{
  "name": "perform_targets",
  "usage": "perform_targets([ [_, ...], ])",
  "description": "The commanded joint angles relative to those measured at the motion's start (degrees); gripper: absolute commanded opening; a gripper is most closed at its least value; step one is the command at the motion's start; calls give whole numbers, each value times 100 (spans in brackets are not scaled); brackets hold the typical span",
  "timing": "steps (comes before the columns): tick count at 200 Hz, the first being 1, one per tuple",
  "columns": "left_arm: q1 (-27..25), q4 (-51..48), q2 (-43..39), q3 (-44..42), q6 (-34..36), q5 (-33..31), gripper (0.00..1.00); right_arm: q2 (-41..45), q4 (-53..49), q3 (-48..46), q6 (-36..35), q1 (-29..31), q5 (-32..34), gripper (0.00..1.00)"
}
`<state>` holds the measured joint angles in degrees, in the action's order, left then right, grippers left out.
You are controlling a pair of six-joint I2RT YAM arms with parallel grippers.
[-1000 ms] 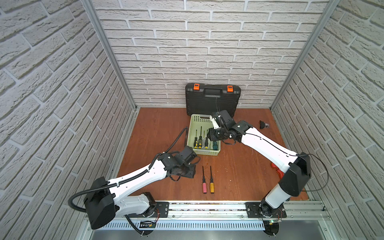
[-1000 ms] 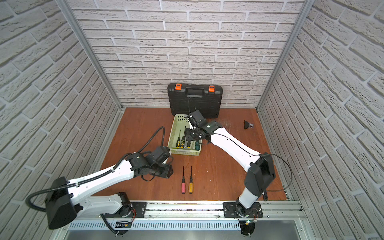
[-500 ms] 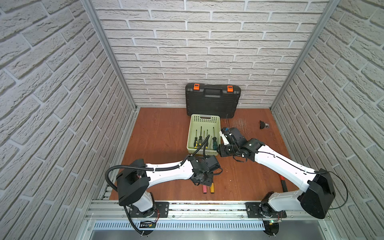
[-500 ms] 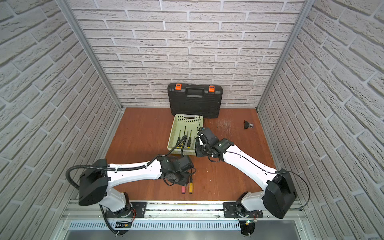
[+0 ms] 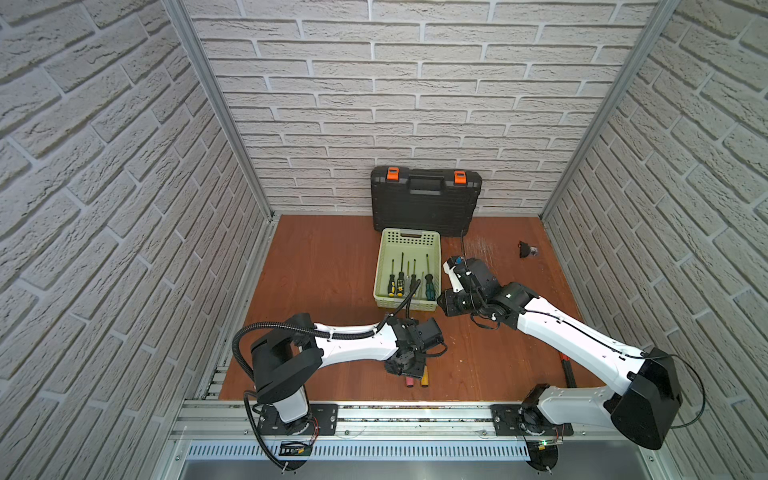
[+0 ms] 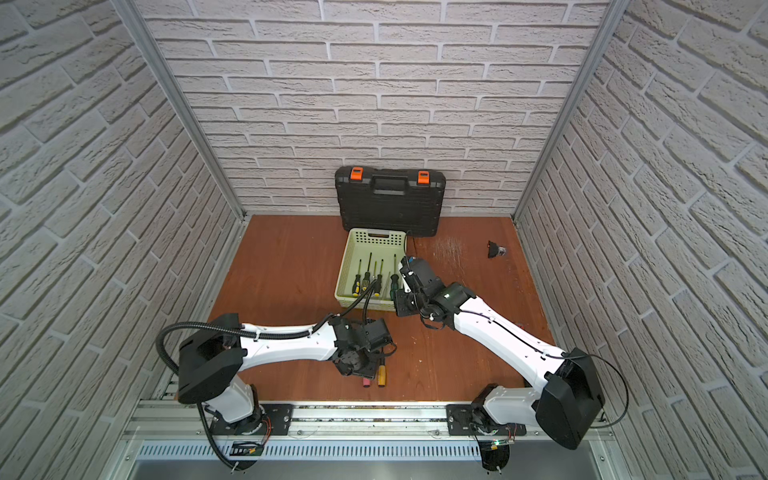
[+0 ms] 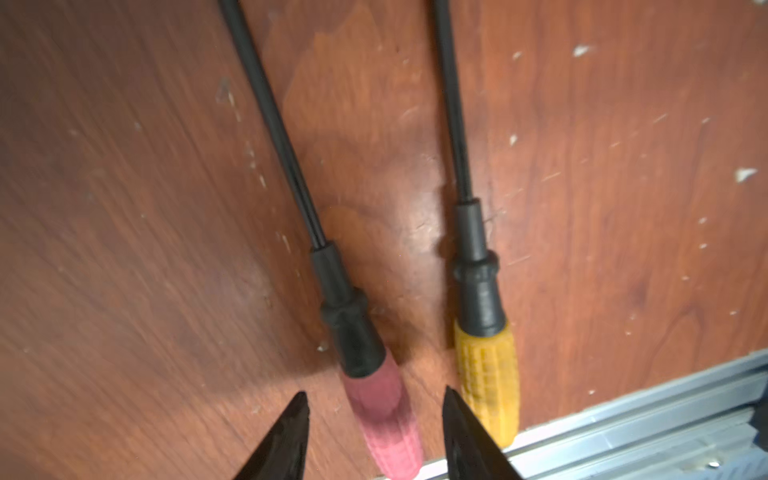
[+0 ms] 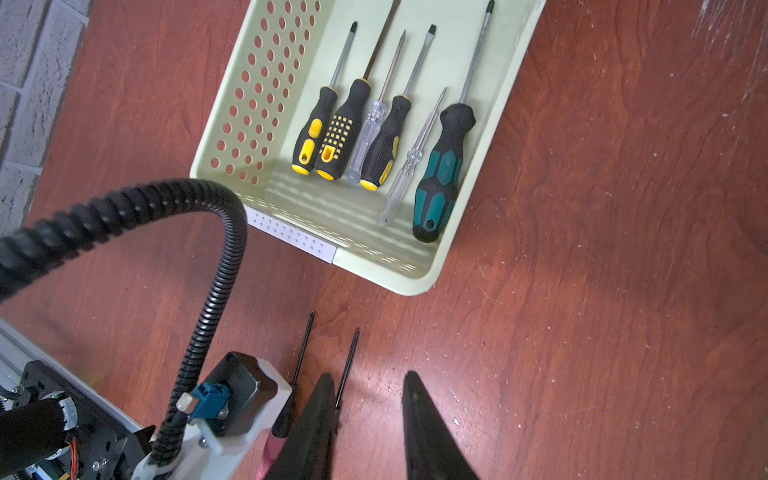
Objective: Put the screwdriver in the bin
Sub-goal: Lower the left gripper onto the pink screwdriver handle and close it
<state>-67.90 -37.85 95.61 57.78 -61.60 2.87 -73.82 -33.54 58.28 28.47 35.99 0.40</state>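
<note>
The left claw (image 7: 374, 419) hangs open and empty around the pink screwdriver (image 7: 384, 409), which points far, toward the bin (image 5: 384, 249).

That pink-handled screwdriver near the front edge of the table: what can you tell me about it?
The pink-handled screwdriver has a ribbed pink grip that looks like plastic, a black collar and a long, thin black shaft. It lies flat on the wooden table, handle toward the metal front rail, alongside but apart from the yellow-handled screwdriver. It is outside the bin. The left gripper hangs over it, jaws open on either side of the pink grip, not visibly touching it.
</note>
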Motion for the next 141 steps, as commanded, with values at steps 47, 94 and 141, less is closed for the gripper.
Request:
perform_targets([
  [47,154,269,281,-188,106,120,38,31,341,-123,123,-12,73,30],
  [94,145,195,303,-221,187,188,24,-32,471,-94,131,-8,69,30],
  [141,143,-143,-59,-203,371,16,4,-73,598,-114,124,-11,65,30],
])
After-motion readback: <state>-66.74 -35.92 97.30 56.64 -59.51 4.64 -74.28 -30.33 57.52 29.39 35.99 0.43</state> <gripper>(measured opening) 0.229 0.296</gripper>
